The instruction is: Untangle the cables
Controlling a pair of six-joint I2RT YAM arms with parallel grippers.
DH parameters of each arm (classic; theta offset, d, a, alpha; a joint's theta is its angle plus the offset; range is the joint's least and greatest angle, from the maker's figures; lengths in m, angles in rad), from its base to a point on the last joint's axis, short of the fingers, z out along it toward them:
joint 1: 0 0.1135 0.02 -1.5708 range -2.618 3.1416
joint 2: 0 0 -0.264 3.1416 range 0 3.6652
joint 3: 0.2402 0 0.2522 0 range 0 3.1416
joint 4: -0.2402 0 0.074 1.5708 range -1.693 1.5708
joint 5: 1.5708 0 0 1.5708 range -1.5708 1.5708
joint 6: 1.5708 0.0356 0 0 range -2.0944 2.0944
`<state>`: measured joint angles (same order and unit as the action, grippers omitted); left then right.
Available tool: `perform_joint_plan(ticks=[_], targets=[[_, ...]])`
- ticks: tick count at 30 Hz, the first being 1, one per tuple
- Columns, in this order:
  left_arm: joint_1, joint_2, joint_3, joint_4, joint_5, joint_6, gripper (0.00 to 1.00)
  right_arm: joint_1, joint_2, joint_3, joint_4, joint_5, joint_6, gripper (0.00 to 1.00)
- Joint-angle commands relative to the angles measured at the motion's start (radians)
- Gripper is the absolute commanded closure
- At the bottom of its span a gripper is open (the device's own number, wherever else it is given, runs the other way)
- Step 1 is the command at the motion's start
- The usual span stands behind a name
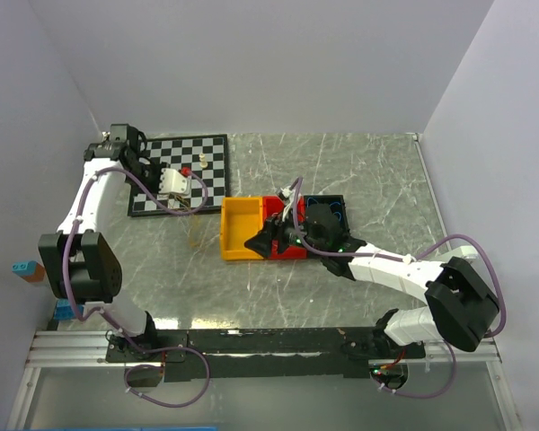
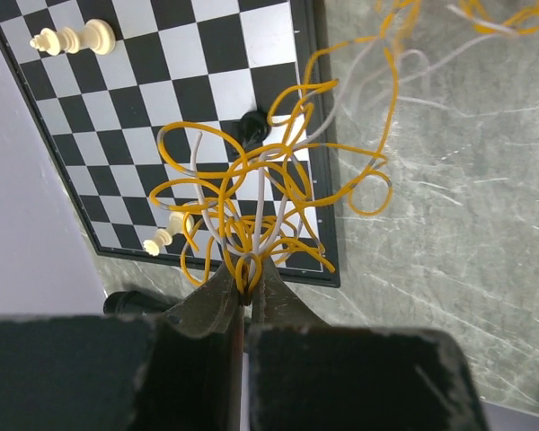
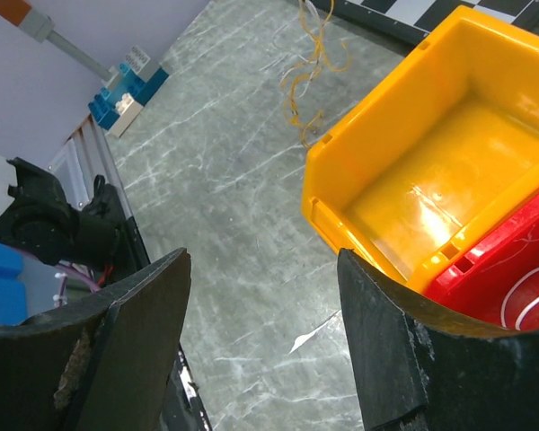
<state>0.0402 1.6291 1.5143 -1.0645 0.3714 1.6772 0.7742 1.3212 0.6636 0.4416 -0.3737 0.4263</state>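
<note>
Step in hand, as judged: the tangle is gripped at one end and separation is not yet begun. The left gripper [image 2: 249,285] is seen clamped on the cables [image 2: 256,241] at the lower centre of the left wrist view. Yellow and white strands are pinched together between the jaws and fan upward in loops over the edge of the chessboard [image 2: 117,135] and onto the table [image 2: 449,224]. No blue strand can be made out. In the top view the left gripper is found at the upper left, over the board's left-centre part, with faint strands below it, just left of the yellow bin [image 1: 238,220]. The right gripper [image 3: 265,332] is held spread, with nothing between its fingers, over the bin's right part. Loose cable ends are seen at the top centre of the right wrist view, well apart from it. The strands are interlaced throughout. Next move, as judged: a single free end is to be pinched by the right gripper and drawn away from the clamped bundle, slowly, since such fine loops are likely to snag.
</note>
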Motion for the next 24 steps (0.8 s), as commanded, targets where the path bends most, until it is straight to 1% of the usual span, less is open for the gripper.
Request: perform_joint_plan(ticks=[1,5,9,12,15,17,18,20,21,22,24], targets=[[0.006,0.057,0.084,-0.017,0.023,-0.008,0.99,-0.006,-0.039,-0.013,0.057,-0.016,0.0,0.27],[0.007,0.1,0.141,-0.012,0.032,-0.031,0.99,-0.006,-0.048,-0.024,0.06,-0.011,0.0,0.27],[0.007,0.101,0.136,0.035,0.046,-0.056,0.99,-0.004,-0.053,-0.029,0.059,-0.013,0.002,0.27],[0.001,0.054,0.123,-0.007,0.084,-0.041,0.99,-0.006,-0.076,-0.032,0.052,-0.005,-0.001,0.27],[-0.022,-0.027,0.086,-0.05,0.115,-0.011,0.99,-0.006,-0.108,-0.032,0.033,0.002,-0.011,0.27],[-0.034,-0.081,0.095,-0.136,0.17,0.002,0.99,-0.006,-0.131,-0.029,0.014,0.007,-0.02,0.26],[-0.071,-0.104,0.107,-0.181,0.216,0.013,0.99,-0.004,-0.146,-0.025,0.006,0.012,-0.026,0.26],[-0.101,-0.15,0.129,-0.283,0.329,0.041,0.99,-0.004,-0.178,-0.032,-0.012,0.022,-0.034,0.25],[-0.126,-0.179,0.129,-0.307,0.375,0.056,0.99,-0.004,-0.198,-0.033,-0.024,0.031,-0.04,0.24],[-0.16,-0.214,0.112,-0.304,0.4,0.049,0.99,-0.006,-0.22,-0.038,-0.035,0.036,-0.043,0.24],[-0.248,-0.313,0.055,-0.304,0.406,0.081,0.99,-0.006,-0.266,-0.051,-0.061,0.067,-0.05,0.23]])
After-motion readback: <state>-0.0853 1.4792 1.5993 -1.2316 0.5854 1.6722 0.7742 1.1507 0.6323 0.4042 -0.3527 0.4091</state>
